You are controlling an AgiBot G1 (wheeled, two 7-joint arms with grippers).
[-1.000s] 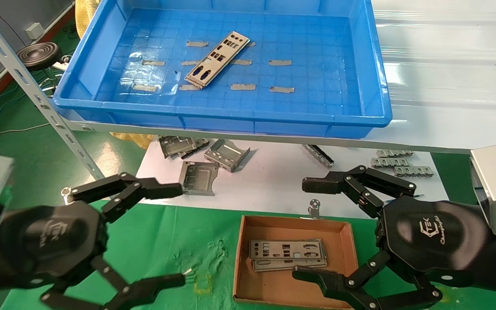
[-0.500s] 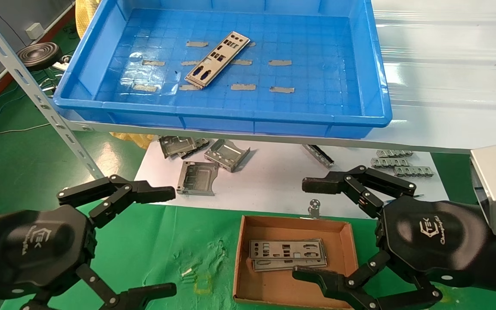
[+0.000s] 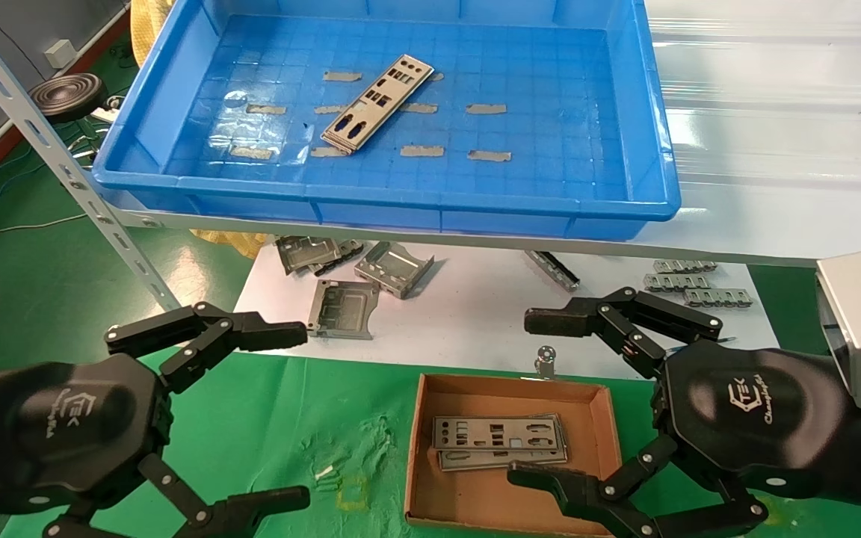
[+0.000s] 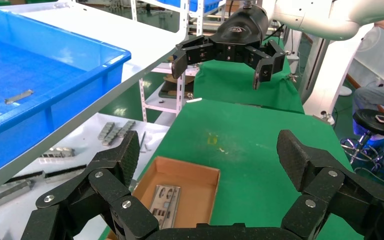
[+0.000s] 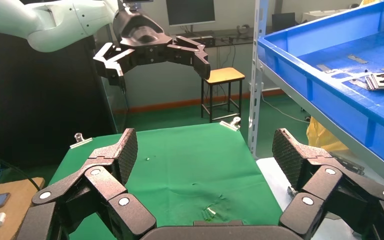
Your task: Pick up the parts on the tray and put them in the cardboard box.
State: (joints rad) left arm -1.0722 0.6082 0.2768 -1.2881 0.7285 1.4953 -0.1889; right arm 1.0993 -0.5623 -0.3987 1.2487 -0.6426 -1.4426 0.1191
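Both arms are reaching forward low over the green cloth (image 3: 266, 418), held level and facing each other across it; the left tool (image 3: 292, 415) is hovering above the cloth on the robot's left, its fingers (image 3: 270, 334) spread wide and gripping nothing; the right tool (image 3: 542, 396) is hanging over the right side of the cardboard box (image 3: 421, 448), its fingers (image 3: 550, 321) likewise splayed apart and empty, one finger lying above the box's near right corner and the other above the white counter (image 3: 468, 314) just beyond the box. From each wrist, the opposite tool is showing farther off, also open.

Inside the box, a few parts (image 3: 498, 441) are lying flat in a small stack, lengthwise across the floor; in the left wrist view the same stack (image 4: 164, 202) is sitting low in the box (image 4: 200, 175). Another small stack of parts is resting slantwise in the blue tray (image 3: 475, 205) on the upper shelf, well apart from both tools, among grey tape strips (image 3: 486, 109). On the white counter beneath the shelf, folded metal brackets (image 3: 393, 267) and narrow slotted strips (image 3: 684, 282) are lying scattered.
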